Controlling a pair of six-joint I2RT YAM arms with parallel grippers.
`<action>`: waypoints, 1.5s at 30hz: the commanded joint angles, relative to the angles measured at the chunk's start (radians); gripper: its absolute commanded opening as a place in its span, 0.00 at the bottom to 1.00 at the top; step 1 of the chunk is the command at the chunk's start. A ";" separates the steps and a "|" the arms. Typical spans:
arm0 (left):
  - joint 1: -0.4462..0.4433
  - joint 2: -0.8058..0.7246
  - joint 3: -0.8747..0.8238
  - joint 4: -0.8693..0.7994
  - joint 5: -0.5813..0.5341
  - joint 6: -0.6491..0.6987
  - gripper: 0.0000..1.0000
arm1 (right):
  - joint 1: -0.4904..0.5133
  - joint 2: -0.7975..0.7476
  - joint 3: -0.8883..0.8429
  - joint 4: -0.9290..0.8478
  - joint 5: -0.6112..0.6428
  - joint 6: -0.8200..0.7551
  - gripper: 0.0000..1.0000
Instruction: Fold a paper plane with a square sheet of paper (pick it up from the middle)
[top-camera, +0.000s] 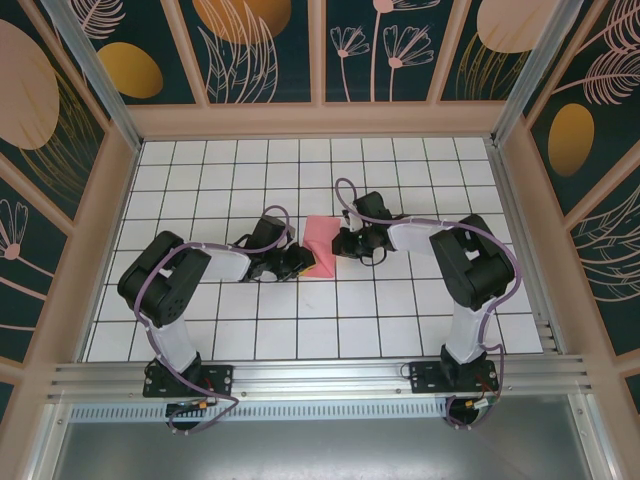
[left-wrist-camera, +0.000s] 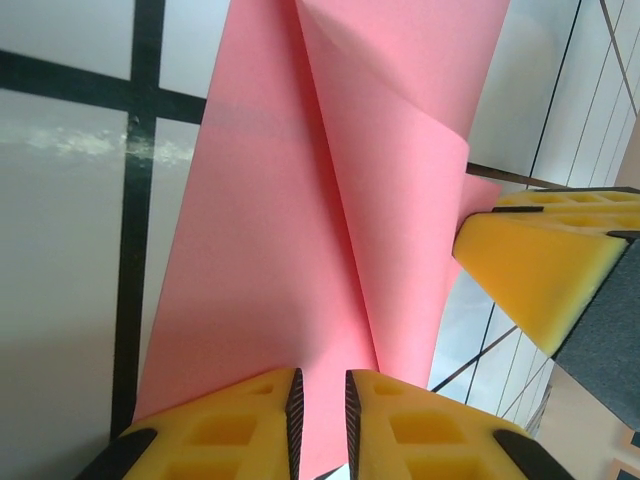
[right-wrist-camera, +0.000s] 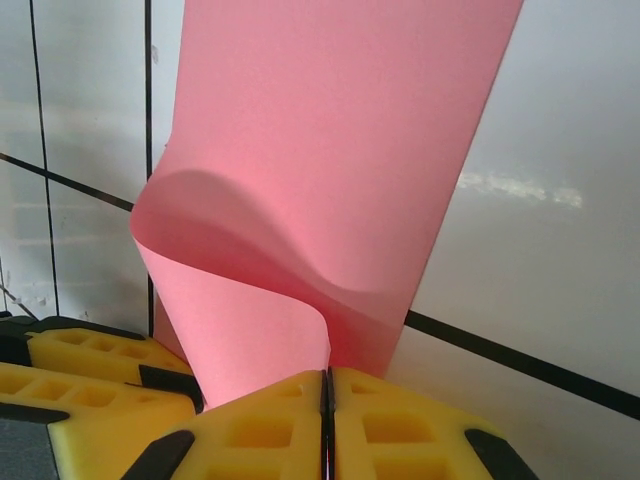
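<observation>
Over the white grid-tiled table, the thin salmon-pink paper sheet is held from one side, the left gripper still part open at its edge and the right gripper clamped on its curled edge.

Salmon-pink square sheet of paper, white table with dark grid lines, yellow-padded left end effector

Pink sheet far end cut off (possibly folded).

one sheet of paper, two robot arms
</observation>
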 joint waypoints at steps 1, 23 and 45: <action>-0.001 -0.007 0.006 -0.056 -0.022 0.029 0.23 | 0.008 0.023 0.028 -0.013 0.000 -0.024 0.12; -0.002 0.013 0.079 0.170 0.064 -0.036 0.22 | 0.010 0.028 0.007 -0.002 -0.011 -0.007 0.12; -0.002 0.105 0.091 0.120 0.022 -0.009 0.19 | 0.010 0.034 0.004 -0.001 -0.013 -0.004 0.12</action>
